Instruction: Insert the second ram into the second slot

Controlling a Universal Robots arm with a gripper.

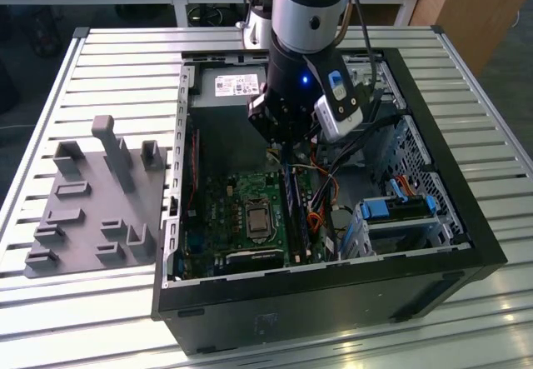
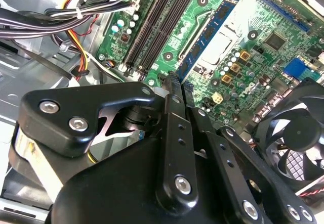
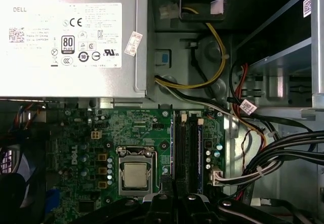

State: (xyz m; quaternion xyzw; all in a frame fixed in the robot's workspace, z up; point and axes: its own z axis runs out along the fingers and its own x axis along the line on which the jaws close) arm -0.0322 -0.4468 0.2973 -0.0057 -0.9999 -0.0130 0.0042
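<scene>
My gripper (image 1: 280, 146) hangs inside the open computer case, over the back end of the memory slots (image 1: 298, 215). In the second wrist view the black fingers (image 2: 172, 97) are pressed together, and the gripper (image 2: 177, 80) is shut, empty, by the second ram (image 2: 210, 37). This is a thin blue board with dark chips that runs away from the fingertips. It sits in its slot on the motherboard, parallel to the black slots (image 2: 152, 27), beside the processor socket (image 2: 223, 47). In the first wrist view the gripper (image 3: 169, 183) lines up with the slots (image 3: 187, 148).
The power supply (image 3: 68, 37) is at the back of the case. Cable bundles (image 3: 273, 158) crowd the side of the slots away from the socket. A fan (image 2: 293, 148) sits by the board. Blue drive brackets (image 1: 400, 211) are at the exterior view's right. A grey fixture plate (image 1: 92, 202) lies outside the case.
</scene>
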